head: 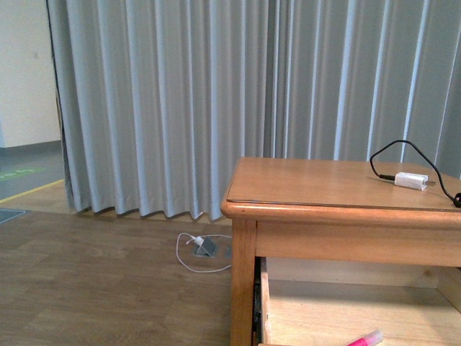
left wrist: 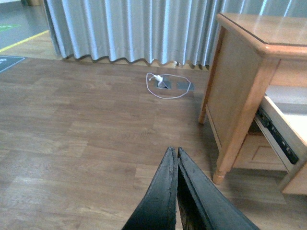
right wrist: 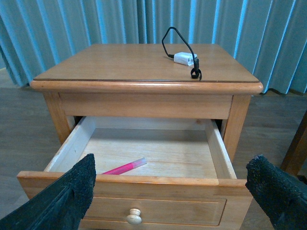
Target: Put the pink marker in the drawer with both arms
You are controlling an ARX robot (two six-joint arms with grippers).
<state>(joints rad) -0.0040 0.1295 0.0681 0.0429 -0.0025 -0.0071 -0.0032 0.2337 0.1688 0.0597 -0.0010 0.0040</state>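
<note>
Drawer (right wrist: 158,208) pulled out, one pink marker (right wrist: 124,167) inside, left gripper (left wrist: 176,152) pinched closed, right gripper (right wrist: 173,165) spread wide.

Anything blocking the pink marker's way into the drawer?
Nothing visible. The pink marker already lies on the floor of the open drawer. The right tool hangs open in front of the drawer, holding nothing.

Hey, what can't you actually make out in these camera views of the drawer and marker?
Front view: pink marker cut off by the bottom edge; front of the drawer out of frame.
Right wrist view: marker's near end hidden behind the drawer front.
Left wrist view: drawer interior mostly hidden by its side wall.
</note>
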